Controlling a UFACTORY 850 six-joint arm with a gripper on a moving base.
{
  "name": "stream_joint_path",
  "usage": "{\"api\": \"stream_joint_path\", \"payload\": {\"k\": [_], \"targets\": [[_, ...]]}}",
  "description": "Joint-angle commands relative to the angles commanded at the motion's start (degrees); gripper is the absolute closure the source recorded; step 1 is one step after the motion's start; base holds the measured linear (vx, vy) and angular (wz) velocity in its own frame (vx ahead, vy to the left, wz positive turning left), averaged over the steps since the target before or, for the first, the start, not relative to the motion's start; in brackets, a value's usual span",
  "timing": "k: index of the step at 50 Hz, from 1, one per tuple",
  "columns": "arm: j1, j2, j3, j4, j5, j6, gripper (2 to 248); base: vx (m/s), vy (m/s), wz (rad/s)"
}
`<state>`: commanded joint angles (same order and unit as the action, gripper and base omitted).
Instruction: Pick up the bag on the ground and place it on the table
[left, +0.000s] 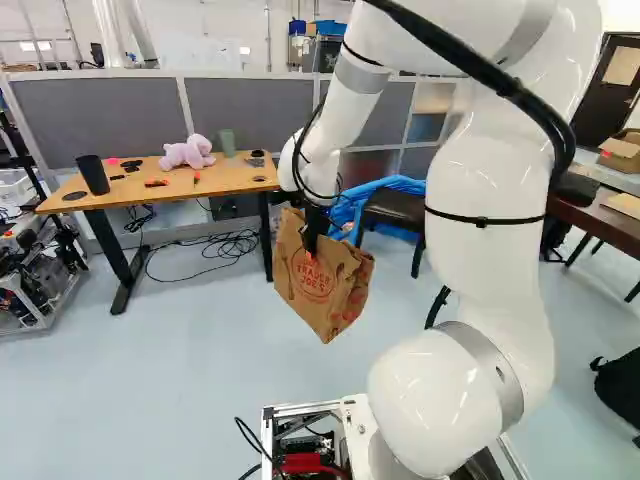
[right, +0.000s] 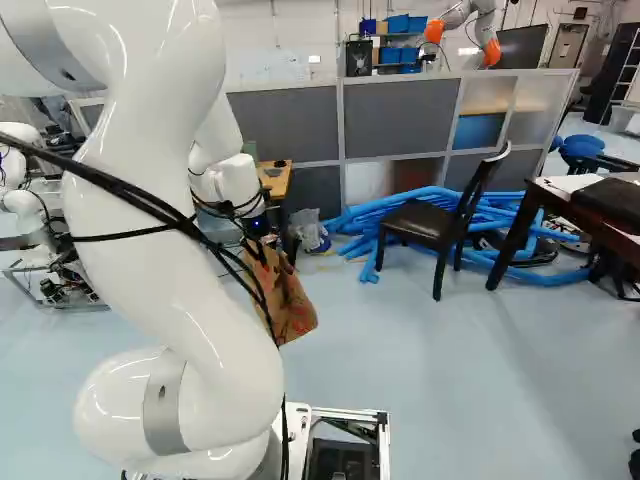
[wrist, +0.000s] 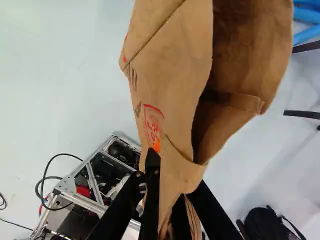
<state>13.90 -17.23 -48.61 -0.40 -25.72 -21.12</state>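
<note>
As the hand (left: 312, 252) grips it, the bag (left: 322, 292) gapes; it hangs aloft.

White arm (left: 490, 220) raised and bent, black pincer (left: 311, 248) angled downward, clamped

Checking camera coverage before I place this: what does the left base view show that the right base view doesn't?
Only the left base view: pink plush toy and dark cup.
Only the right base view: blue stool and orange-jointed robot.
Both: paper bag, table, chair and blue tubes.
</note>
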Motion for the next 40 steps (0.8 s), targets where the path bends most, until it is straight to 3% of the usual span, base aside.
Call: {"api": "stream_joint_path", "payload": {"k": [40], "targets": [[-1.06, 8.66, 1.67, 0.00, -5.66, 0.00, 229, 0.000, 0.000, 0.000]]}}
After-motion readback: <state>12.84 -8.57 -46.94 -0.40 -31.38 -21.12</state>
